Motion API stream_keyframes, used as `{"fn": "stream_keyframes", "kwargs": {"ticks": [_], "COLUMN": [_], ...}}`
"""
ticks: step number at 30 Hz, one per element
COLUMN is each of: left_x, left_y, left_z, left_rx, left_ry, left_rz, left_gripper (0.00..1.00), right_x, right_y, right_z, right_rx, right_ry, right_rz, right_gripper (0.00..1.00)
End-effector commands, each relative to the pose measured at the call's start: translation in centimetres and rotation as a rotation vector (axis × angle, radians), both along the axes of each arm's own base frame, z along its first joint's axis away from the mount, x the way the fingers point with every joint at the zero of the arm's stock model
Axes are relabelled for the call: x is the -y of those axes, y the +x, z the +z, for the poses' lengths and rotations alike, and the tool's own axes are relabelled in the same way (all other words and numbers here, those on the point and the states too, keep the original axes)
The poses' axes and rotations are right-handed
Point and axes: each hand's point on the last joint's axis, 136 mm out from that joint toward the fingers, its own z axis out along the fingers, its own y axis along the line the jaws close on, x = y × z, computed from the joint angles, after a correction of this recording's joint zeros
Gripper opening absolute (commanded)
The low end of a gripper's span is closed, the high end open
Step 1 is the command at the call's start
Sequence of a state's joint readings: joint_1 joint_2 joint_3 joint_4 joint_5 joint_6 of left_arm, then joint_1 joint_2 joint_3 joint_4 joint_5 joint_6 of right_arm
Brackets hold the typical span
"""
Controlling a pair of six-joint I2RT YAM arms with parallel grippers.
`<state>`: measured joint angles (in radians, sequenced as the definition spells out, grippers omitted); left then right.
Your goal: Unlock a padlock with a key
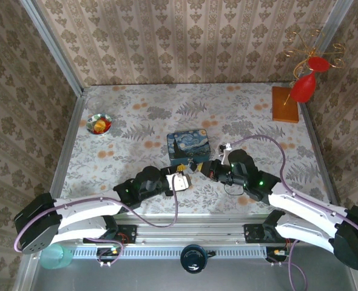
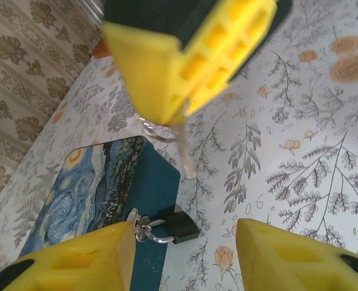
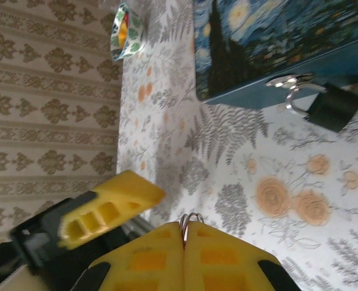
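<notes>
The table (image 1: 136, 100) is fenced by metal rails on the left and right and by patterned walls behind. Its far half lies mostly bare, with a small bowl (image 1: 99, 123) near the left rail and a wooden block (image 1: 285, 103) bearing a red ornament in the far right corner. The blue tin (image 1: 189, 145) sits near the middle, and both arms crowd the strip between its near wall and the table's near edge. The padlock (image 2: 180, 225) hangs against that near wall, its shackle threaded through the tin's clasp. Its long axis runs up and down, with the shackle end at the top and the body end below. The right gripper (image 3: 184, 235) has its fingers pressed together on the key (image 2: 185, 154). The key's ring peeks out at the fingertips, and in the left wrist view a blurred blade hangs from them, pointing roughly towards the padlock. The left gripper (image 2: 185, 242) has its fingers apart with nothing between them, and it sits just beside the right gripper.
</notes>
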<state>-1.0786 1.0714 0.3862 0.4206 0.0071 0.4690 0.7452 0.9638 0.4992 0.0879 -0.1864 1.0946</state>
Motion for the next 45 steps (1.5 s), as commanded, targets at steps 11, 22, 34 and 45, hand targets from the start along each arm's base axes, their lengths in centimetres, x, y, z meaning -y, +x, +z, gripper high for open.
{"fn": "stream_keyframes", "kwargs": {"ticks": [11, 22, 34, 45], "left_x": [2.2, 3.2, 3.8, 2.6], "left_y": [0.5, -1.0, -1.7, -1.8], "left_z": [3.8, 4.6, 4.7, 4.6], "left_rx": [-0.539, -0.68, -0.708, -0.627], "left_ry": [-0.325, -0.31, -0.295, -0.252], "left_rz": [0.037, -0.123, -0.174, -0.155], "left_gripper": [0.51, 0.41, 0.03, 0.0], "right_x": [0.9, -0.1, -0.6, -0.4], "right_y": [0.8, -0.6, -1.3, -2.2], "right_z": [2.9, 4.2, 4.4, 4.2], "right_rx": [0.406, 0.559, 0.623, 0.609], "right_ry": [-0.004, 0.008, -0.008, -0.107], "right_rz": [-0.134, -0.071, -0.028, 0.094], "right_gripper": [0.0, 0.0, 0.0, 0.31]}}
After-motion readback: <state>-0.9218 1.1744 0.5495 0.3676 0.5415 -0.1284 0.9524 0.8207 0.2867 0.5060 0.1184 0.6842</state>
